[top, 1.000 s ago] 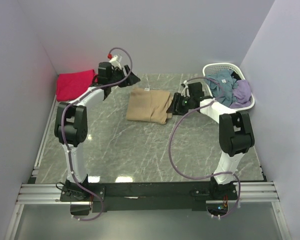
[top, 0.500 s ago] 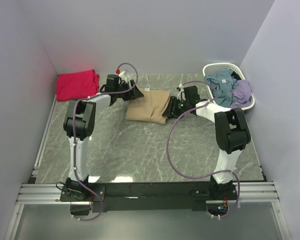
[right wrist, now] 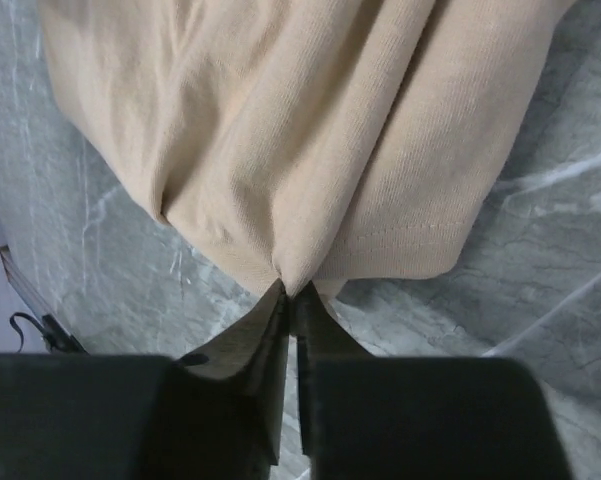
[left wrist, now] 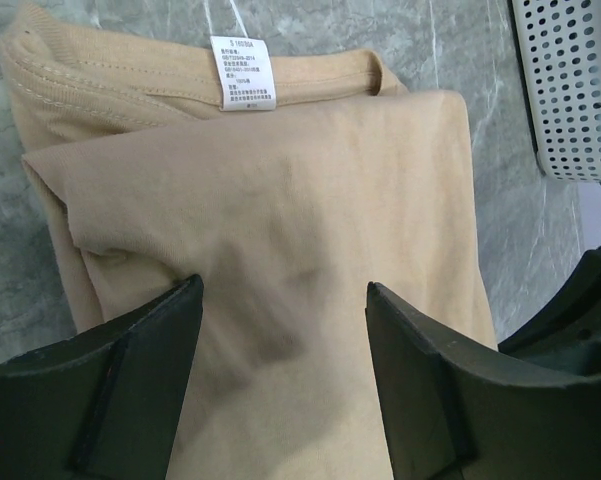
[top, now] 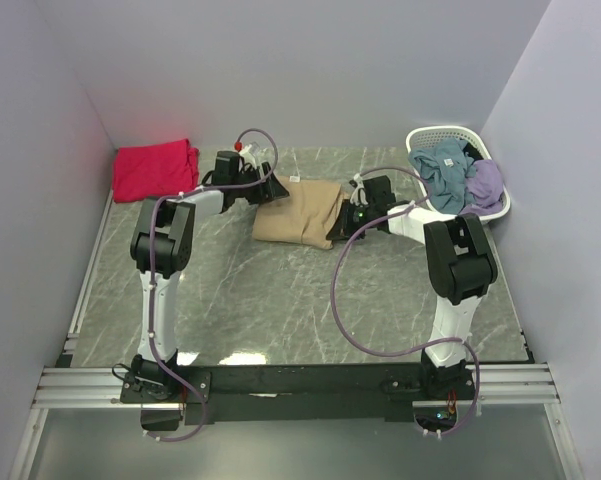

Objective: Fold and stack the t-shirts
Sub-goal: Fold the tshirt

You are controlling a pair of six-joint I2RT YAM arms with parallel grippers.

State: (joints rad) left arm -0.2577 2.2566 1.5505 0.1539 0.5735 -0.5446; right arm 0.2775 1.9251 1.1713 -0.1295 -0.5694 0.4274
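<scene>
The folded tan t-shirt [top: 300, 212] lies mid-table, its white neck label [left wrist: 244, 72] showing in the left wrist view. My left gripper [top: 272, 187] hovers at its far left edge, jaws open with the tan cloth [left wrist: 280, 250] spread between and below them. My right gripper [top: 342, 222] is shut on the tan shirt's right edge; the right wrist view shows the hem [right wrist: 295, 275] pinched into a bunch between the fingertips. The red-pink t-shirt [top: 154, 168] lies folded at the far left corner, away from both grippers.
A white lattice basket [top: 435, 137] at the far right holds blue and purple clothes [top: 460, 180]; its wall [left wrist: 565, 90] shows in the left wrist view. Grey walls close in the table on three sides. Cables loop from both arms.
My left arm came down at the tan shirt's left edge. My right gripper slid onto the tan shirt's right edge and closed on it.
</scene>
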